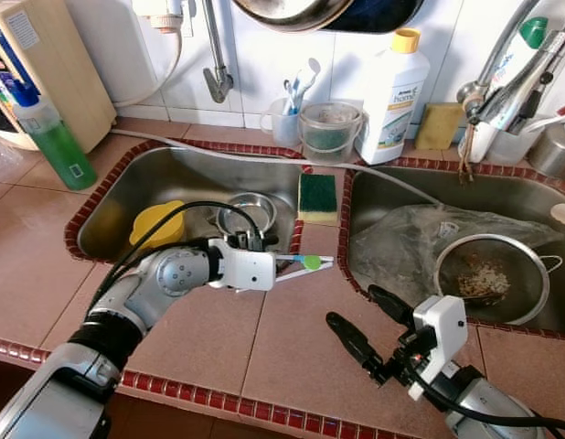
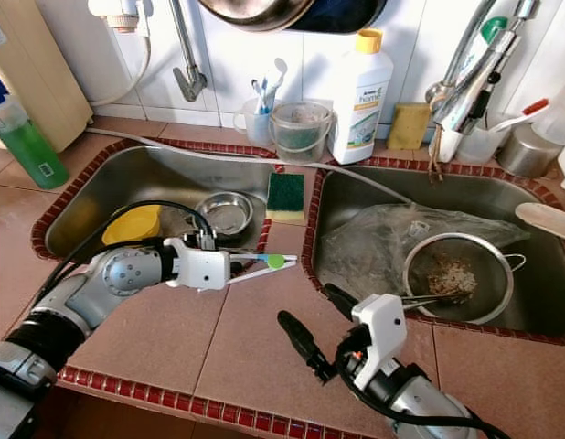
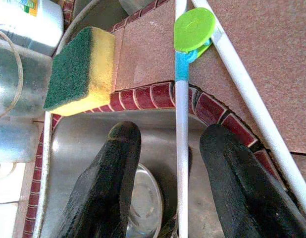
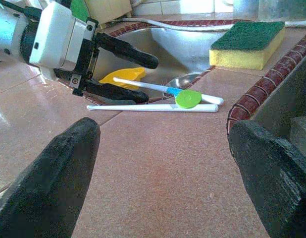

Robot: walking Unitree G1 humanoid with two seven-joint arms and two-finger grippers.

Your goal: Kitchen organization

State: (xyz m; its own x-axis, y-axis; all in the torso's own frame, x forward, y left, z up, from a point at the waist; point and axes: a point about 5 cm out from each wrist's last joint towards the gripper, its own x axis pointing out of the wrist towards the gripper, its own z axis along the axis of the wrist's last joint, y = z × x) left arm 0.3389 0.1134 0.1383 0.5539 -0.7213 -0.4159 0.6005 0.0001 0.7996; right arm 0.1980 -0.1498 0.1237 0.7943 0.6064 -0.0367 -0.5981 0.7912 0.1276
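Left end effector (image 1: pixel 284 264) fingers apart around white chopsticks (image 3: pixel 181 148), right end effector (image 1: pixel 360 322) spread wide, empty

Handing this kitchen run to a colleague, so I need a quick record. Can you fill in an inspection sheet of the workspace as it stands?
Surface: tiled counter with two steel sinks set in.
Job's things: white tongs with green pivot lie on the divider beside the left sink.
Clutter: sponge on the divider; yellow item and small steel bowl in the left sink; strainer with scraps and plastic sheet in the right sink.
Grippers: left gripper open, one tong arm between its fingers; right gripper open above the counter.
Cables: black cable looping over the left arm.
Surroundings: green bottle, white detergent bottle, taps, tiled wall.
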